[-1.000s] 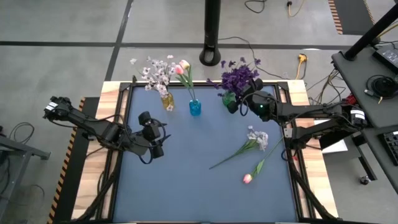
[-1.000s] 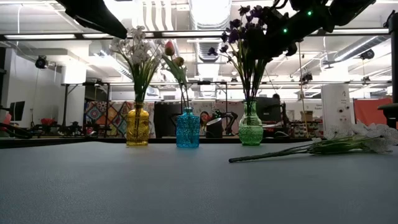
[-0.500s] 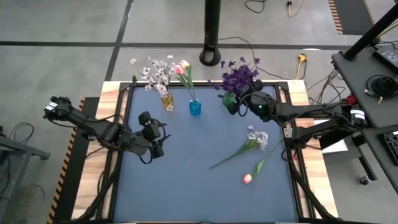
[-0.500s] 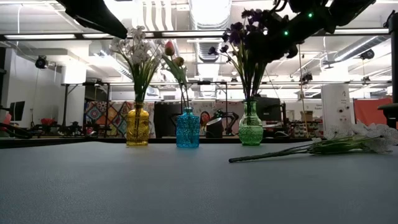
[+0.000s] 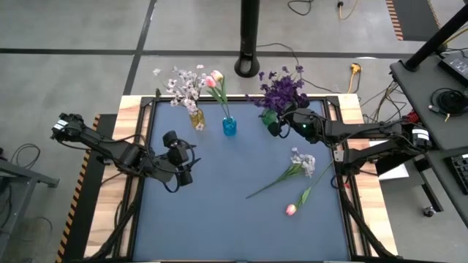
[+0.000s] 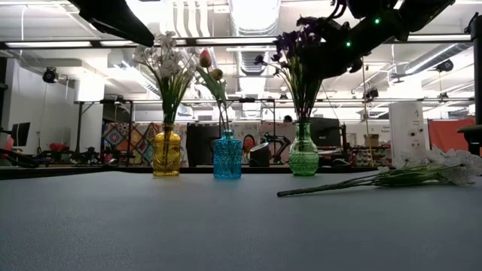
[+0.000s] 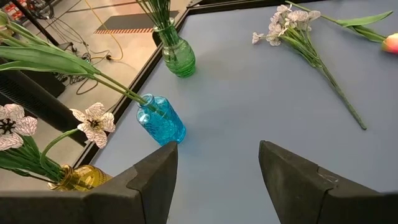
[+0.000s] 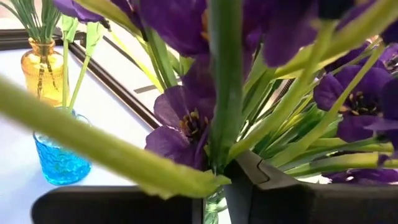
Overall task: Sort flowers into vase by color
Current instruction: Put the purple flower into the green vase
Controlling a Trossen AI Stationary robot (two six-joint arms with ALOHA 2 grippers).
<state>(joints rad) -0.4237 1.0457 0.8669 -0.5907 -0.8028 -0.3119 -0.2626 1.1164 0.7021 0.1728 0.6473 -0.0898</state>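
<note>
Item 1. Three vases in a row along the far edge of the tabletop (image 5: 219, 212): yellow vase (image 5: 197, 119) with white-lavender sprigs (image 5: 184, 84), blue vase (image 5: 229, 126) with pink tulips (image 5: 213, 79), green vase (image 5: 269, 115) with purple blooms (image 5: 281, 91).

Item 2. Right end effector (image 5: 281, 124): right at the green vase, up among the purple stems. Its wrist view is filled with purple petals and green stalks, with one thick stalk running between its dark fingers. Whether it is clenched on that stalk or has let go cannot be told.

Item 3. Left end effector (image 5: 183, 177): waiting over the left half of the tabletop, released, holding nothing (its two fingers stand well apart in its own wrist view).

Item 4. Unsorted flowers, two, lying flat on the right half of the tabletop:
- loose white-lavender sprig (image 5: 300, 162), long axis slanting, blossom end toward the right edge, bare stem end pointing at the tabletop's middle;
- loose pink tulip (image 5: 291, 210), nearer the front edge, lying roughly parallel to the sprig, bud at the front.

Item 5. Relation governing the next pick, as a judgement: both loose stems lie frontward of the right end effector and much closer to it than to the left. The sprig is nearer, but its vase is the yellow one at the left end of the row.
</note>
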